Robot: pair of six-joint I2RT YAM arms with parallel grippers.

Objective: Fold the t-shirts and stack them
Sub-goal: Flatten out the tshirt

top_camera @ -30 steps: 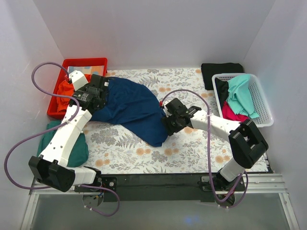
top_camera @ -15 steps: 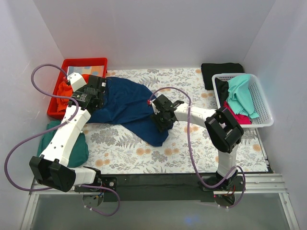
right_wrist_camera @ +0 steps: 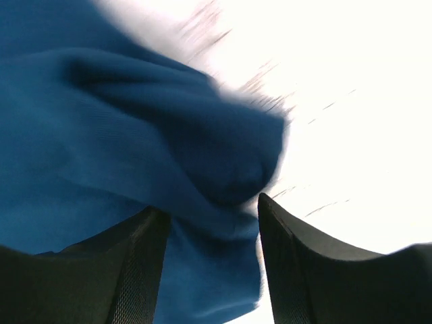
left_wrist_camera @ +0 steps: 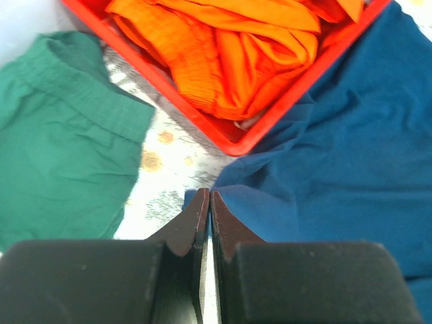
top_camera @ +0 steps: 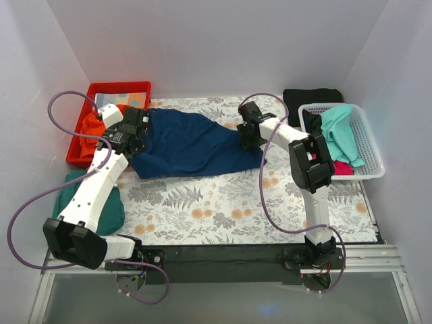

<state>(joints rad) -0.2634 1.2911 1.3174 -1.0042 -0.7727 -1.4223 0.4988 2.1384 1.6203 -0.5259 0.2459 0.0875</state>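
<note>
Navy blue cloth t-shirt (top_camera: 189, 145) now lies drawn out across the far half of the floral-patterned tabletop (top_camera: 223, 202); a second ago it was a slack heap sagging toward the near edge. At its left end, beside the red plastic tray (top_camera: 121, 86), the left tool (left_wrist_camera: 206, 201) is fully closed, pinching the cloth edge. The right tool (right_wrist_camera: 210, 206), jaws about half apart around a thick bunch of fabric, has carried the other end from mid-tabletop to the far right. Judged from this, spreading is nearly complete and no fold is yet made.
</note>
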